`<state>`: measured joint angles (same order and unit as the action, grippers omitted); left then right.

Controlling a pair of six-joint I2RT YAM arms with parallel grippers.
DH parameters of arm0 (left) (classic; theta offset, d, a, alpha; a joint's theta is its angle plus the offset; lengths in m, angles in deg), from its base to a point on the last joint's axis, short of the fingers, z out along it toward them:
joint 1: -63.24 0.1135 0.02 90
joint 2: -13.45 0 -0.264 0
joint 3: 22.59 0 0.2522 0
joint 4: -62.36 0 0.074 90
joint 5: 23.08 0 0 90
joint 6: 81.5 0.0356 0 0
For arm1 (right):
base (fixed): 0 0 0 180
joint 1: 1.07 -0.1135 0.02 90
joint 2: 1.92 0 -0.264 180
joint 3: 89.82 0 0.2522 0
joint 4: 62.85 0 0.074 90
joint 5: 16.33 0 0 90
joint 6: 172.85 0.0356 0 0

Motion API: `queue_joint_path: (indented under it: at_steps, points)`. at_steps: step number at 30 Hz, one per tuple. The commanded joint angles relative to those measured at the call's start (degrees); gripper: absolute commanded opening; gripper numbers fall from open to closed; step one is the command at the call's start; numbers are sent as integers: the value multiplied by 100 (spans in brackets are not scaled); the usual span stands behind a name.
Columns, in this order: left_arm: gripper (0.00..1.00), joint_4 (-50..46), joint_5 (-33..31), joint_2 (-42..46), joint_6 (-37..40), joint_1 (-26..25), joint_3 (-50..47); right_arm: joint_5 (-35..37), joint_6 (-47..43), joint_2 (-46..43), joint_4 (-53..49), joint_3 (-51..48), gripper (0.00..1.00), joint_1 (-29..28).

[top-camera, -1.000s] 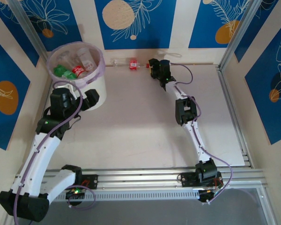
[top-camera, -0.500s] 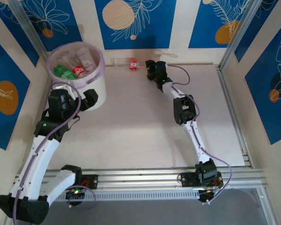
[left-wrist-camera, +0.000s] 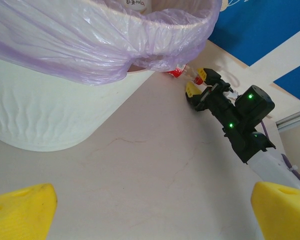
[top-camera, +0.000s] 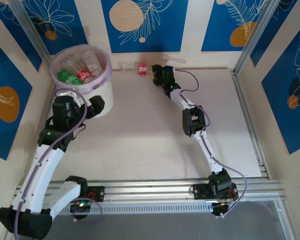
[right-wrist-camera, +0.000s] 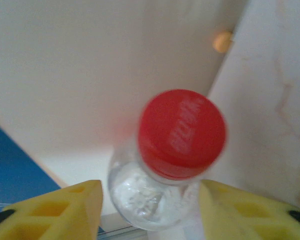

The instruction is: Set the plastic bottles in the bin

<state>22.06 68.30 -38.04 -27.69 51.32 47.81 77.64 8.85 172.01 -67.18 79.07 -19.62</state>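
Observation:
One clear plastic bottle (top-camera: 135, 66) with a red label lies along the back wall, right of the bin. In the right wrist view its red cap (right-wrist-camera: 181, 132) faces the camera. My right gripper (top-camera: 153, 74) (right-wrist-camera: 150, 210) has one yellow finger on each side of the bottle's shoulder, and a narrow gap still shows on the left. The bin (top-camera: 97, 92) stands at the back left, white with a pink bag, holding a green bottle (top-camera: 65, 76) and red-labelled ones (top-camera: 85, 75). My left gripper (top-camera: 94, 106) (left-wrist-camera: 155, 210) hangs wide open and empty beside the bin's wall (left-wrist-camera: 50, 110).
The back wall runs right behind the bottle, leaving little room there. A metal frame rail (top-camera: 250, 120) borders the table's right side. In the left wrist view the right gripper (left-wrist-camera: 196, 83) and the bottle (left-wrist-camera: 177, 73) sit past the bin's edge.
My right arm has moved left along the back wall onto the bottle, and its fingers have narrowed around it. The left arm has barely moved.

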Motion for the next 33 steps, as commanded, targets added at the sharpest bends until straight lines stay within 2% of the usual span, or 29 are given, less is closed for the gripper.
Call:
queue_joint_path:
  at_steps: [1,4,8,14,23,25,28,30,33]
  points:
    - [99,157,-42,16,-86,-29,-48,-286,113,484,-1076,-273,48,-206]
    - [99,157,-41,22,-96,-30,-50,-308,94,484,-1064,-277,45,-176]
    - [99,165,-42,24,-95,-29,-42,-291,94,483,-1075,-272,35,-168]
    - [99,145,-42,24,-90,-30,-39,-256,21,476,-1061,-279,33,-168]
    - [99,133,-77,1,-48,-34,-26,-175,-100,466,-872,-237,23,-156]
    - [99,152,-50,-10,-54,-29,-22,-220,-80,467,-780,-261,28,-149]
    - [99,143,-12,-66,40,-29,16,-266,-139,450,-852,-255,41,-149]
    - [99,90,92,-146,234,-88,139,-338,-141,440,-829,-271,44,-149]
    - [100,-201,-182,-338,723,-422,516,-351,-205,389,-846,-261,51,-158]
